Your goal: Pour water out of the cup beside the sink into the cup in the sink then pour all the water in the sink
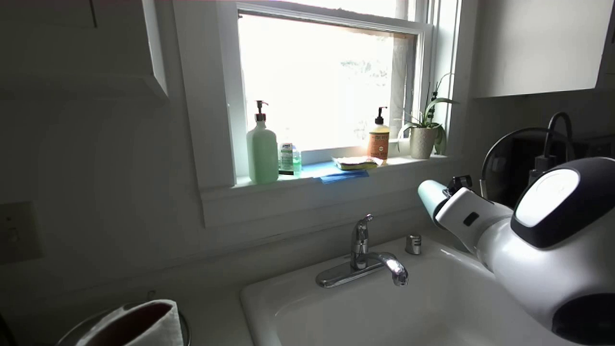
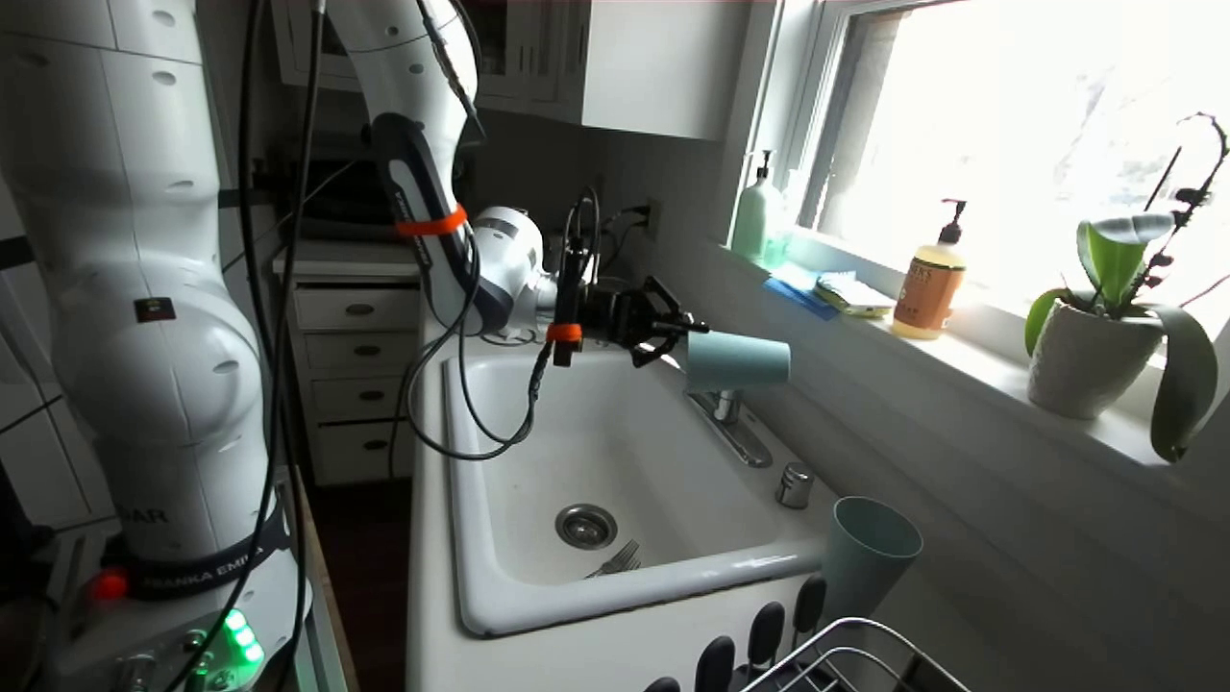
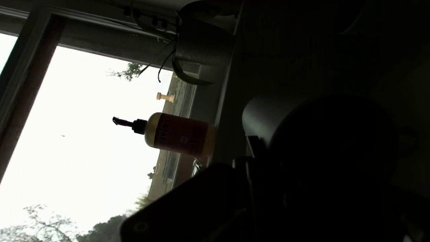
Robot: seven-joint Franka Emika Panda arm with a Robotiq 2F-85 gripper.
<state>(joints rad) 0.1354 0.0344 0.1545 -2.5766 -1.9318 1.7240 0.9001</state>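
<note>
evidently sideways: one blue cup (image 2: pixel 740 360), held up, gripper (image 2: pixel 690 333) clamped near its rim.
hazard, to my eye: edge grip may slip, dropping it against the faucet (image 1: pixel 359 259).

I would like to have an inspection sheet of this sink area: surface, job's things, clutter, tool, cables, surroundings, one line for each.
Surface: white counter beside the sink.
Job's things: light-blue cup in the air, nearly on its side; second cup stands beside the sink.
Water: nothing seen; the insides of the cups are not readable.
Clutter: fork in the sink, near the drain; black handles nearby.
Tool: closed on the light-blue cup.
Cables: black cable hangs in a loop.
Surroundings: faucet; window sill with green bottle and potted plant.
</note>
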